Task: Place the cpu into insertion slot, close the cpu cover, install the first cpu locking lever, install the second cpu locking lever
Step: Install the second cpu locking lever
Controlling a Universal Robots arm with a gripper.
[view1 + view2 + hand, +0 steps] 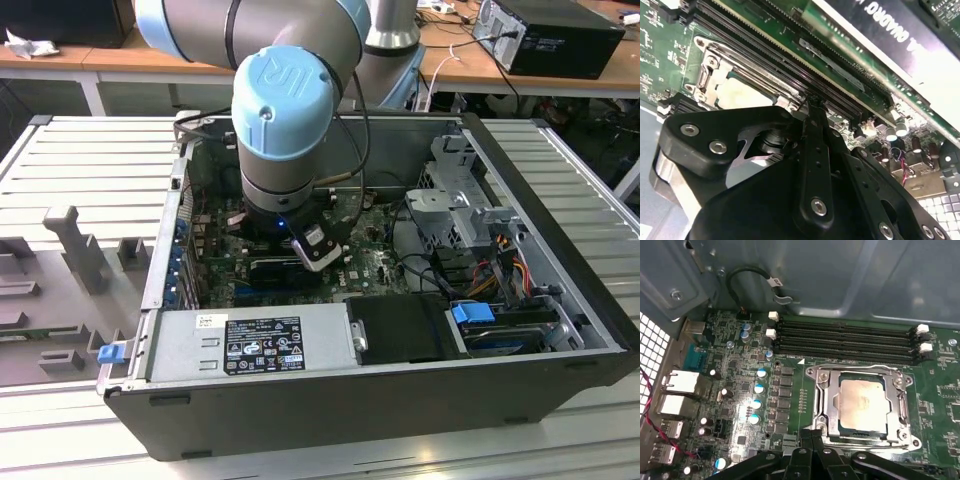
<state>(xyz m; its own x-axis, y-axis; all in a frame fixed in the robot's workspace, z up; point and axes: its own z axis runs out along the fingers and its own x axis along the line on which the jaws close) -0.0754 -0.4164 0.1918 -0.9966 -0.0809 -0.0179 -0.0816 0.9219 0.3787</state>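
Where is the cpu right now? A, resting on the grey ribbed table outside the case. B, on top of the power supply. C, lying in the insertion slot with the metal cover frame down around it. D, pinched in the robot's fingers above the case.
C: in the first wrist view the cpu lies flat in the insertion slot, its pale face showing through the window of the cpu cover.

You have a pale ribbed table filling the frame from edge to edge in the exterior view. An open black computer case lies on it at centre, and grey moulded fixtures stand at mid left.
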